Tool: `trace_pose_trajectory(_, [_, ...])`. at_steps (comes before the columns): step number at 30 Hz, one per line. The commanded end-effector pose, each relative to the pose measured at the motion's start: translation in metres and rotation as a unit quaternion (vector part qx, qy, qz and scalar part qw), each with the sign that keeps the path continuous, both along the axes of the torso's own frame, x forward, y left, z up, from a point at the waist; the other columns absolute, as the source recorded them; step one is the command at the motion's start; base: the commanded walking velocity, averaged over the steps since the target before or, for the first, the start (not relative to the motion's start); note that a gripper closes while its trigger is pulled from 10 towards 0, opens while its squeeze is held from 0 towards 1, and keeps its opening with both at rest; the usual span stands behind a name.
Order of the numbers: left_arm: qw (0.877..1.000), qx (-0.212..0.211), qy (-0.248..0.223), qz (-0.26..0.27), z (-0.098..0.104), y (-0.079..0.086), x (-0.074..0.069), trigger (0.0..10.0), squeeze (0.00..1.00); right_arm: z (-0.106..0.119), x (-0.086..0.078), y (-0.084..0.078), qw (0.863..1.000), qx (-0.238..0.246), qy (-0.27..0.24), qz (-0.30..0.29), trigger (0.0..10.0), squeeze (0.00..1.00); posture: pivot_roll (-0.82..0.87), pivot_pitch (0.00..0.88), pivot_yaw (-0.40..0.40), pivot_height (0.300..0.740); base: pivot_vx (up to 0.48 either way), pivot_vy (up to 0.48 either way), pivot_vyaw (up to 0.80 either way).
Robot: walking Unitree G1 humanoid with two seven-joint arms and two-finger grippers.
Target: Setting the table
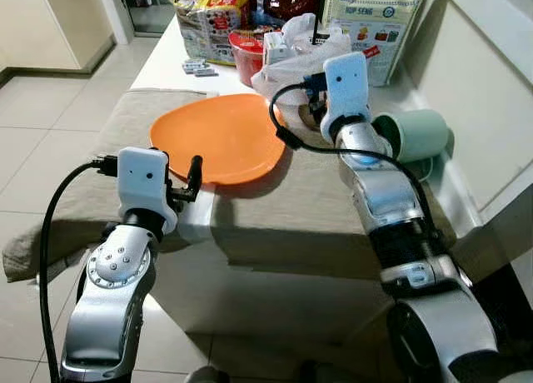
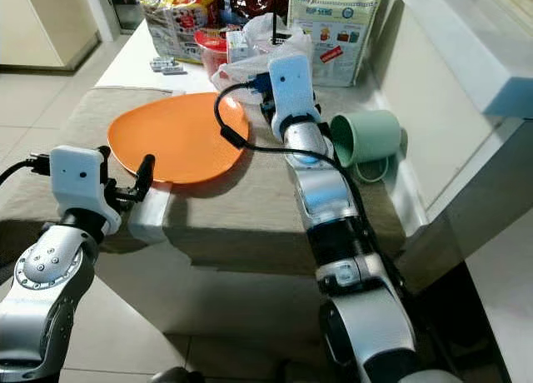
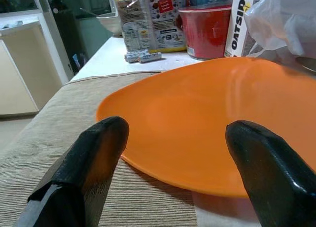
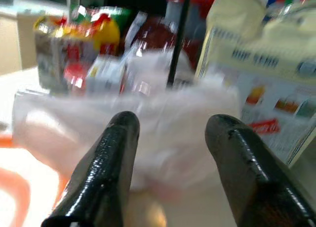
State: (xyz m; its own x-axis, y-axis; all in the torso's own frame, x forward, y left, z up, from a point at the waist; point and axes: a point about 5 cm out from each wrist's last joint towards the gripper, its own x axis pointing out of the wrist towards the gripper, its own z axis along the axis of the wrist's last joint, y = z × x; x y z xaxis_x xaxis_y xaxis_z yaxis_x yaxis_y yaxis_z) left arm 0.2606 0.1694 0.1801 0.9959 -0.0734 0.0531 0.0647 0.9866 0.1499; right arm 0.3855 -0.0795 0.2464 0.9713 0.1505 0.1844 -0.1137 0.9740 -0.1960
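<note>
**One orange plate and one green cup on the cloth-covered table**

A single orange plate [image 1: 218,137] lies flat on the beige cloth [image 1: 100,162] near the table's [image 1: 171,54] front edge; it is smooth, glossy and bare. One pale green cup [image 1: 412,133] lies on its side, well to the right of the plate and next to the right arm.

The left gripper [image 3: 173,153] sits just at the plate's near rim, jaws spread wide with nothing between them. The left wrist view shows the rim close up, the weave of the cloth, and a red tub [image 3: 205,29] behind the plate.

The right gripper [image 4: 170,138] is raised between plate and cup, pointing at a white plastic bag [image 1: 296,54]; its jaws stand apart and empty. The right wrist view is blurred, yet it shows the bag directly ahead and a cream printed pouch [image 4: 266,84] behind it.

At the back of the table stand food packets, among them a colourful bag [image 1: 208,17], with two small batteries [image 1: 198,67] lying beside it.
</note>
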Motion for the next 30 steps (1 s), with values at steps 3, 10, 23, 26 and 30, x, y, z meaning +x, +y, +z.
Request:
trace_pose_trajectory(3, [1.0, 0.007, -0.001, 0.004, 0.001, 0.003, 0.0, 10.0, 0.0, -0.001, 0.009, -0.001, 1.0, 0.018, 0.017, -0.01, 10.0, 0.0, 0.02, 0.082, 0.025, 0.74, 0.0, 0.0, 0.0])
trace_pose_trajectory(10, [1.0, 0.01, 0.0, 0.003, 0.001, 0.004, -0.001, 10.0, 0.0, -0.027, 0.018, -0.003, 0.996, 0.018, 0.079, -0.028, 10.0, 0.0, 0.03, 0.086, 0.033, 0.74, 0.0, 0.0, 0.0])
trace_pose_trajectory(23, [1.0, 0.013, 0.006, -0.005, 0.002, 0.002, -0.005, 10.0, 0.0, -0.078, 0.017, -0.001, 0.985, -0.01, 0.169, -0.042, 10.0, 0.0, 0.06, 0.114, 0.05, 0.74, 0.0, 0.0, 0.0])
trace_pose_trajectory(26, [1.0, 0.015, 0.008, -0.004, 0.002, 0.003, -0.007, 10.0, 0.0, -0.087, 0.014, 0.003, 0.982, -0.004, 0.187, -0.037, 10.0, 0.0, 0.07, 0.12, 0.052, 0.74, 0.0, 0.0, 0.0])
trace_pose_trajectory(30, [1.0, 0.016, 0.01, -0.003, 0.002, 0.004, -0.008, 10.0, 0.0, -0.095, 0.011, 0.009, 0.979, 0.001, 0.203, -0.025, 10.0, 0.0, 0.07, 0.122, 0.053, 0.74, 0.0, 0.0, 0.0])
